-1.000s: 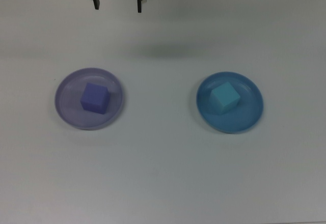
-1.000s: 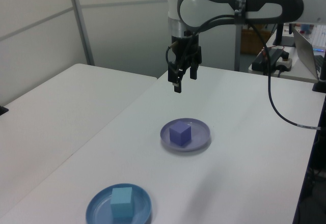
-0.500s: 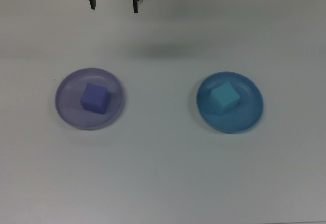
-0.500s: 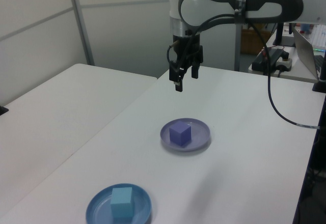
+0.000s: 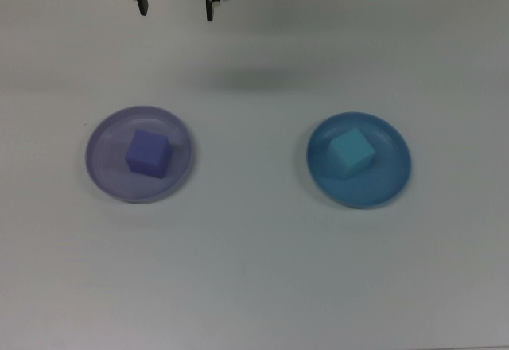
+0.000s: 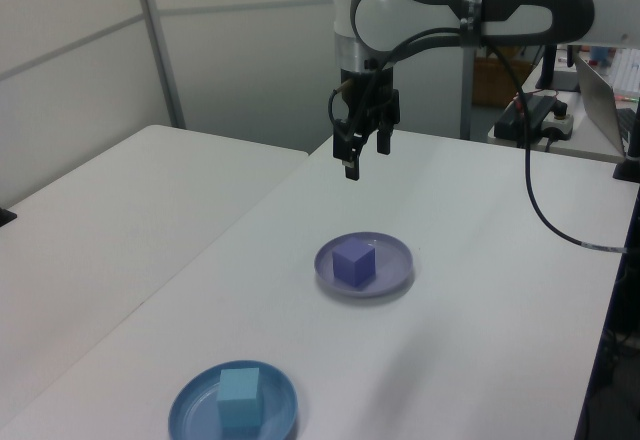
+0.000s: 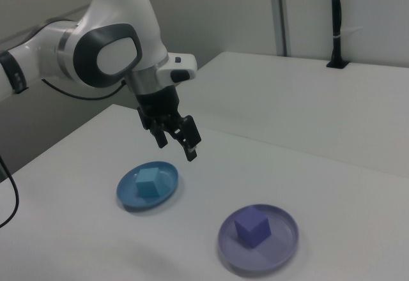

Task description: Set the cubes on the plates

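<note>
White tabletop (image 5: 254, 270) is filling nearly the whole top view, with a second white table (image 6: 110, 210) sitting alongside it at the left view's left, separated by a narrow seam. Grey partition walls are forming the background in the left view and the right view.

Two plates are resting on the tabletop, well apart from each other. The lavender plate (image 5: 102, 176) is lying in the left half of the top view and is holding the purple cube (image 5: 148, 153) near its centre; the cube is sitting flat on the plate floor, inside the rim. The blue plate (image 5: 390, 184) is lying in the right half of the top view and is holding the turquoise cube (image 5: 351, 152), which is sitting turned at an angle to the frame edges, also inside the rim. In the left view the blue plate (image 6: 192, 405) is appearing at the lower left and the lavender plate (image 6: 392, 260) near the centre; in the right view the lavender plate (image 7: 284, 239) is appearing at the lower right and the blue plate (image 7: 131, 195) left of centre.

The gripper (image 5: 176, 8) is hanging in the air at the upper edge of the top view, above the far part of the table and apart from both plates. Its fingers (image 5: 210, 9) are spread apart and are grasping nothing. In the right view the gripper (image 7: 177, 144) is pointing downward from the white arm (image 7: 102, 38).
</note>
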